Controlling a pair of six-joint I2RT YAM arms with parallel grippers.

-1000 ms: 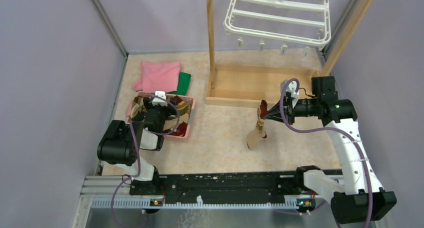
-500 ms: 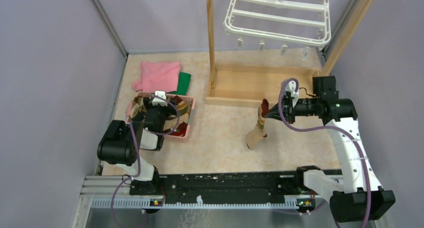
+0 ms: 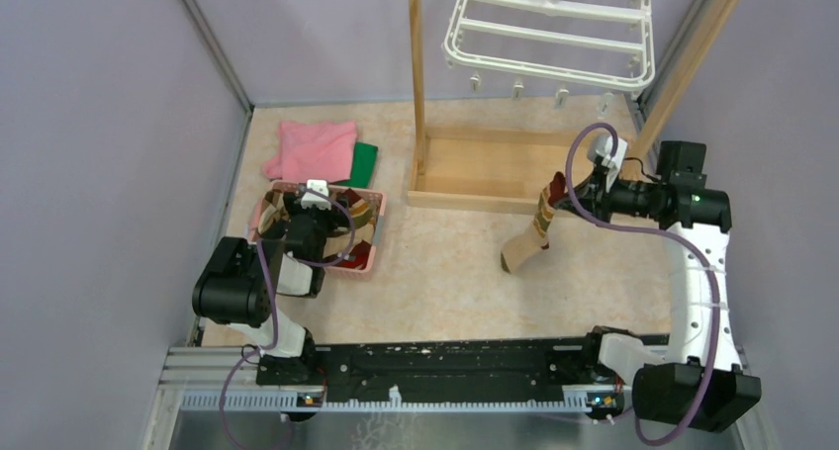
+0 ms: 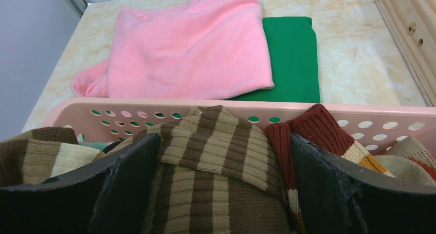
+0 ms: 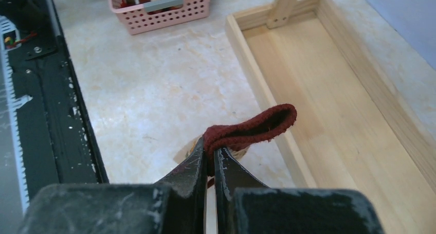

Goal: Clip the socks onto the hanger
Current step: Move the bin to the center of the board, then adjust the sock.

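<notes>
My right gripper (image 3: 566,195) (image 5: 210,150) is shut on the dark red cuff of a striped sock (image 3: 534,234) (image 5: 252,127), which hangs down beside the wooden frame's base. The white hanger (image 3: 554,35) hangs high at the back, with small clips (image 3: 516,90) dangling along its near edge, well above the sock. My left gripper (image 3: 309,209) (image 4: 223,141) is open inside the pink basket (image 3: 368,262) (image 4: 154,104). A brown-and-cream sock (image 4: 216,162) lies between its fingers, and a red-cuffed sock (image 4: 313,128) lies against the right finger.
A pink cloth (image 3: 315,148) (image 4: 195,43) and a green cloth (image 3: 364,163) (image 4: 293,59) lie behind the basket. The wooden frame has a base tray (image 3: 485,168) (image 5: 329,90) and an upright post (image 3: 417,74). A black rail (image 3: 445,371) runs along the near edge.
My right arm has swung right and toward the back, carrying the sock with it. The left arm has not moved.
</notes>
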